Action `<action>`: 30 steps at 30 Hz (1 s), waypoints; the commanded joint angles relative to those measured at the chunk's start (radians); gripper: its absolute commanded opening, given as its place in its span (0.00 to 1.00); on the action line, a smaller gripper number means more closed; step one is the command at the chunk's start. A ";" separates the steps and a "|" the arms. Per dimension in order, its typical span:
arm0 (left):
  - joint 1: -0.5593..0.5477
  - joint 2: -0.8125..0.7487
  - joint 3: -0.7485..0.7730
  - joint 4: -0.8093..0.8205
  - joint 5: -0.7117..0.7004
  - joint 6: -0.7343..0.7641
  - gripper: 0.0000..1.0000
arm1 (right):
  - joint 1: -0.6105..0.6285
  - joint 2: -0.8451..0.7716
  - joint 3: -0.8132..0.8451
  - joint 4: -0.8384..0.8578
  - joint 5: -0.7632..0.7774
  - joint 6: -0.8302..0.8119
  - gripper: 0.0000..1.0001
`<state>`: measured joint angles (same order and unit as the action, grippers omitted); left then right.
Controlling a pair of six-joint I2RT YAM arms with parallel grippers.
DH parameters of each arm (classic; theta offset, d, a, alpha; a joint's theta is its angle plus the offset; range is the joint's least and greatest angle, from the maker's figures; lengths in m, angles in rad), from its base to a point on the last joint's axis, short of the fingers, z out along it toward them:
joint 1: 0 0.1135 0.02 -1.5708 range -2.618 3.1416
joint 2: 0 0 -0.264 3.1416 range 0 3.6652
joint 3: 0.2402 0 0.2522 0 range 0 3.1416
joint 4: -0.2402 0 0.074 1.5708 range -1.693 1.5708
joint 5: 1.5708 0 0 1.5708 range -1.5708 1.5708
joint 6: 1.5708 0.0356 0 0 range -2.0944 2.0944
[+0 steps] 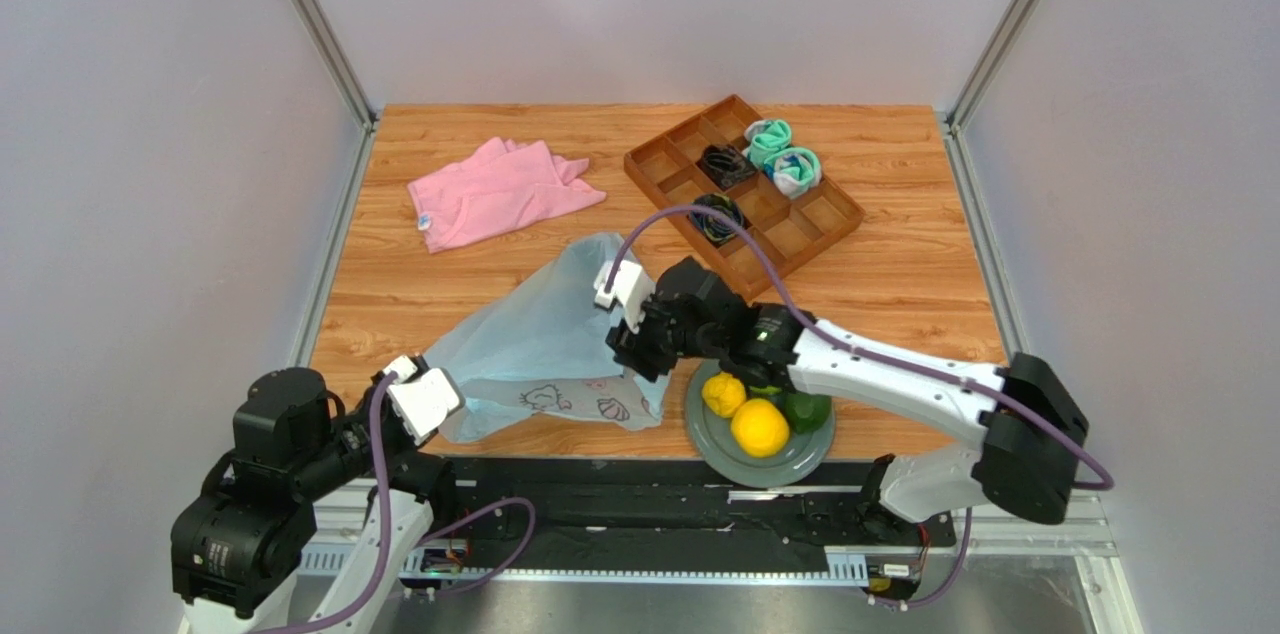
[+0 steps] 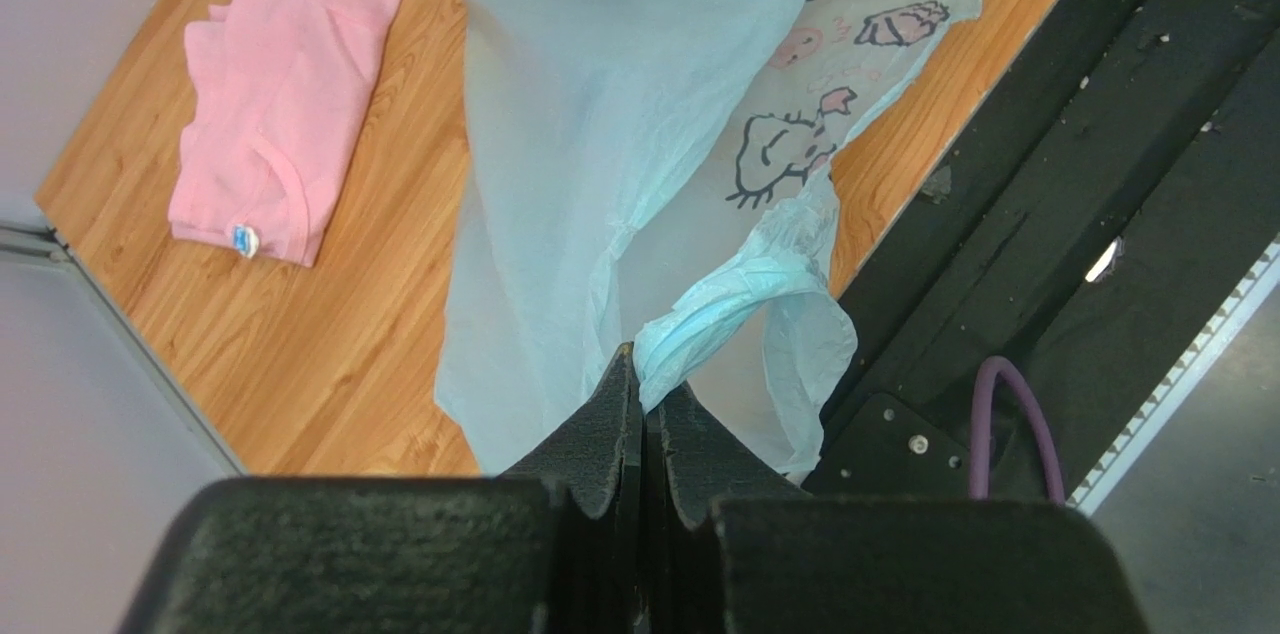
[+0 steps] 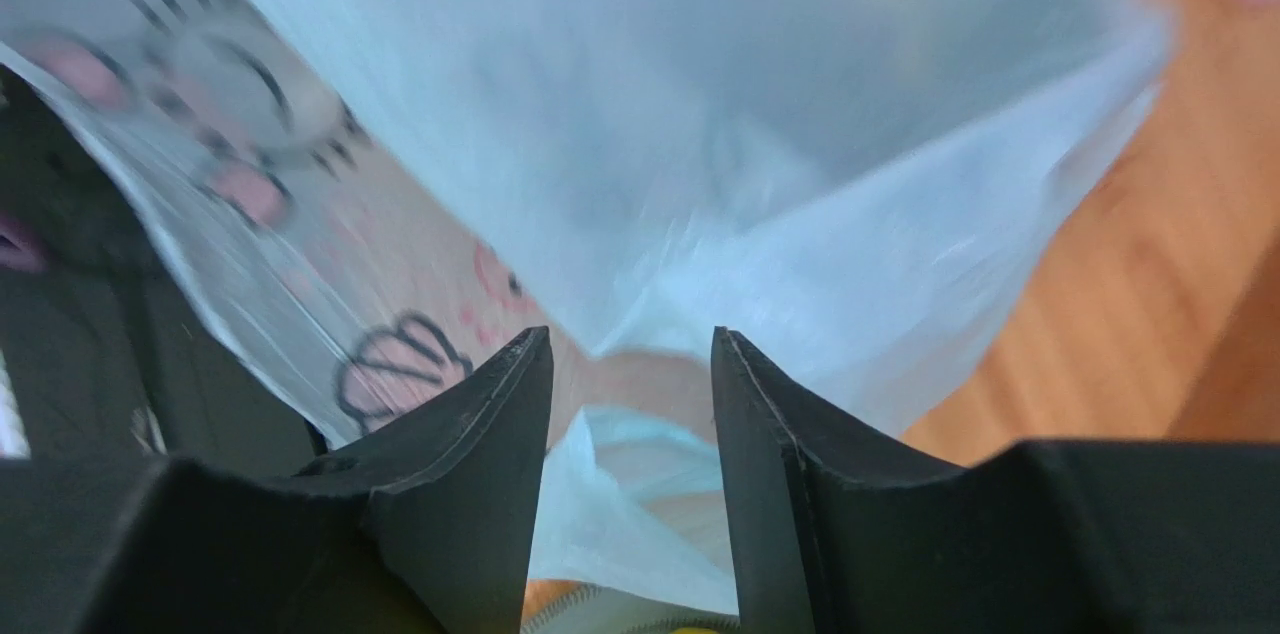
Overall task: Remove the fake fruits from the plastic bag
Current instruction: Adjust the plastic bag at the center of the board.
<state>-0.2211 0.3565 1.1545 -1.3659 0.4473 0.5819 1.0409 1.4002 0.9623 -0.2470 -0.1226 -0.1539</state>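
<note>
Tension first: with left end effector [image 2: 643, 376] pinched shut on handle of plastic bag [image 1: 541, 337], lower left, pull film taut. Push half-open right end effector [image 3: 628, 352] deeper into mouth, mid-frame. Fake fruits [image 1: 759, 427] on plate [image 1: 781, 468], lower centre.

The plastic bag [image 1: 541, 342] is translucent pale blue with a black-and-pink cartoon print. Cloth [image 1: 496, 192]: pink. Lemons [image 1: 759, 427]: yellow. Plate [image 1: 751, 474]: grey-green. Tabletop [image 1: 902, 274]: orange-brown wood grain.
</note>
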 commanded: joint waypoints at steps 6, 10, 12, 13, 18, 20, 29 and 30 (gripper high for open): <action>0.009 0.096 0.105 -0.041 0.050 0.019 0.00 | 0.016 -0.006 0.178 0.029 -0.123 -0.093 0.68; 0.009 0.125 0.146 -0.055 0.050 0.053 0.00 | 0.031 0.055 0.156 0.028 -0.059 -0.252 0.79; 0.009 0.127 0.151 -0.056 0.039 0.067 0.00 | 0.034 0.075 0.154 0.040 -0.045 -0.318 0.81; 0.009 0.125 0.149 -0.058 0.034 0.079 0.00 | 0.034 0.106 0.158 0.038 -0.032 -0.344 0.82; 0.009 0.116 0.134 -0.059 0.021 0.099 0.00 | 0.044 0.193 0.208 -0.015 0.038 -0.513 0.85; 0.009 0.114 0.129 -0.052 0.024 0.099 0.00 | 0.048 0.232 0.213 0.044 0.171 -0.532 0.79; 0.009 0.079 0.025 0.091 -0.060 0.161 0.00 | -0.041 0.324 0.488 0.182 0.294 -0.644 0.00; 0.009 0.072 0.005 0.147 -0.103 0.168 0.00 | -0.071 0.359 0.530 0.183 0.299 -0.639 0.00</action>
<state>-0.2192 0.4572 1.2205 -1.3468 0.4355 0.6971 1.0435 1.7145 1.2827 -0.1978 0.1101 -0.7300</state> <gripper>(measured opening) 0.008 0.020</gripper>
